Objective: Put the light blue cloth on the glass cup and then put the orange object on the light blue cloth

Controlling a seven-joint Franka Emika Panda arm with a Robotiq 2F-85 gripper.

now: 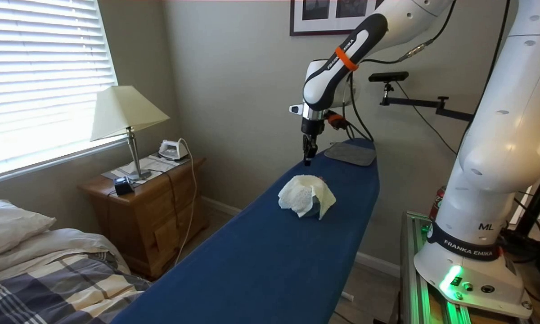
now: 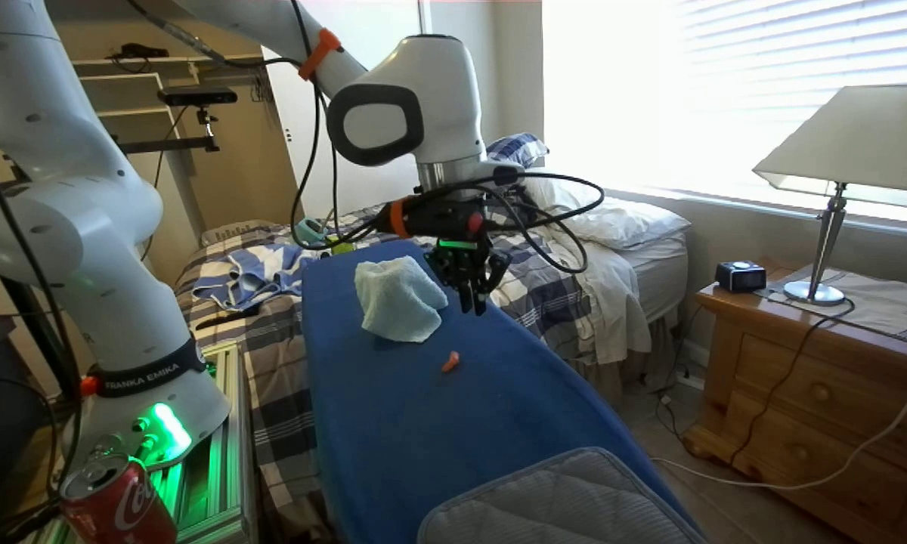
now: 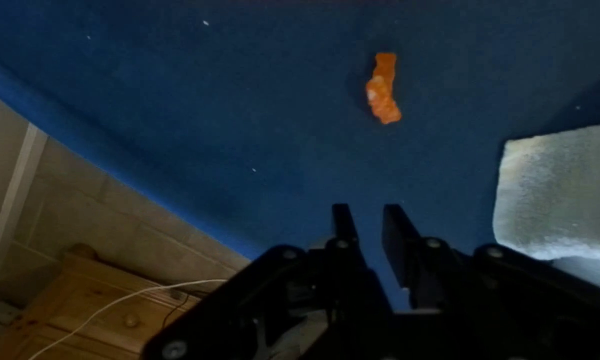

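Here the tool point(image 3: 366, 207) hangs, jaws apart, over a blue ironing board point(image 1: 252, 270) near bed point(image 1: 67, 288) and nightstand point(image 1: 132, 229).

"FRANKA EMIKA": dark base band point(image 1: 468, 246), well apart from jaws in both exterior views. Same lettering, partly hidden by orange strap point(image 1: 346, 59): forearm panel point(image 1: 333, 64), above jaws in exterior view. "ML": white column point(image 1: 474, 204), right of jaws, just over band. "Co", script, remainder unclear: red can point(image 2: 117, 500), below left of jaws.

Light blue cloth point(image 2: 397, 298) draped in a raised, uneven mound, small bent orange object point(image 3: 384, 92) lying near it, apart
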